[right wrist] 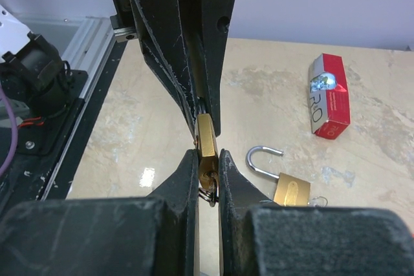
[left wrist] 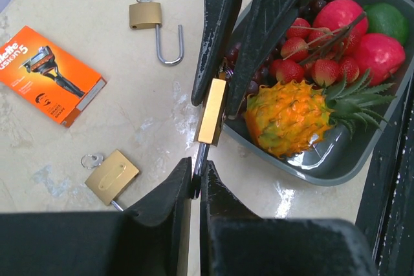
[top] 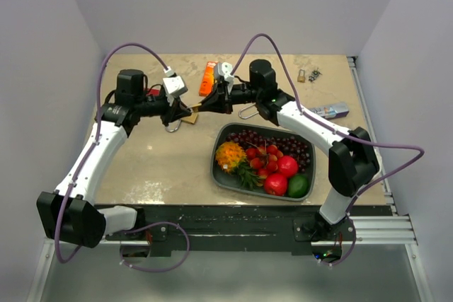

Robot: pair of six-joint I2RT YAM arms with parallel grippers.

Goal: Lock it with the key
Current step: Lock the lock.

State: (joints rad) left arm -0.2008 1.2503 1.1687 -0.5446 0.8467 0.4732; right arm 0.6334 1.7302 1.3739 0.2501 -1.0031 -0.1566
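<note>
A brass padlock is held in the air between both grippers, also seen in the top view. My left gripper is shut on its steel shackle. My right gripper is shut on the brass body from the other end. A key with a ring sits in the keyhole between the right fingers. In the top view the left gripper and the right gripper meet tip to tip above the table.
Two more brass padlocks lie on the table, one open and one near the left fingers. An orange razor box, a red box and a grey tray of fruit are nearby. Small locks lie at the back right.
</note>
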